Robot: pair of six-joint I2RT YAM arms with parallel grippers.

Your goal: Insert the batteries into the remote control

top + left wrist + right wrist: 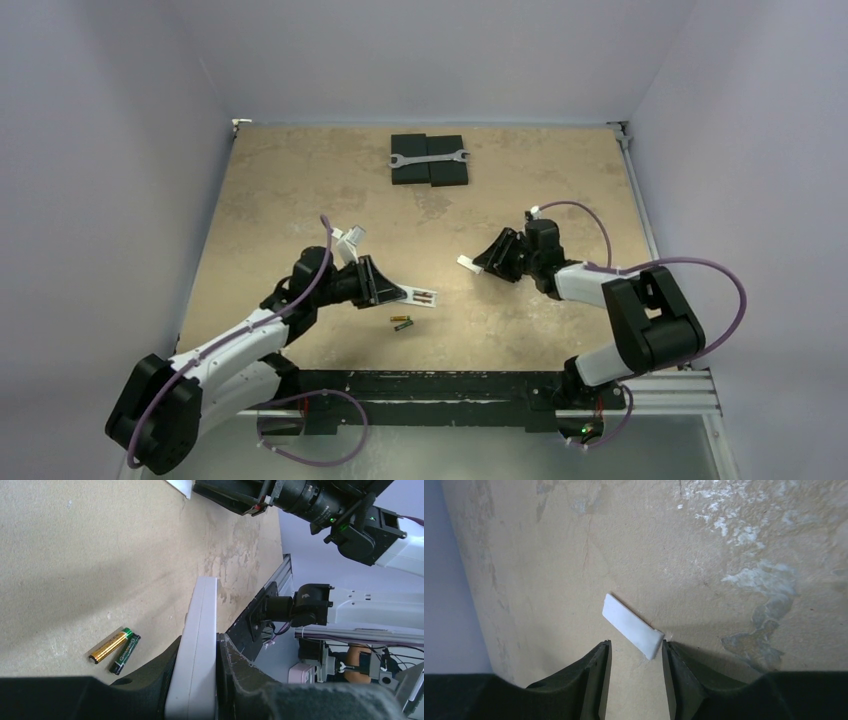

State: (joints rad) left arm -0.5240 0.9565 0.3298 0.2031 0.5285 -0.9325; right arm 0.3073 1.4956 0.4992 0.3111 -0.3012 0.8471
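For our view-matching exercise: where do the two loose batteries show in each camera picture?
Top external: batteries low centre, side by side.
Left wrist: lower left.
Right wrist: not in view.
Shared landmark: the white cover piece, in all three.

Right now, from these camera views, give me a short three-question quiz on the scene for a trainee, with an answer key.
1. True or false: the batteries are already inside the remote control.
2. What does the left end effector grip? A) a battery B) the remote control C) nothing
3. Name the flat piece lying on the table at the right end effector's open tips.
Key: 1 false, both lie side by side on the table. 2 B. 3 the white cover.
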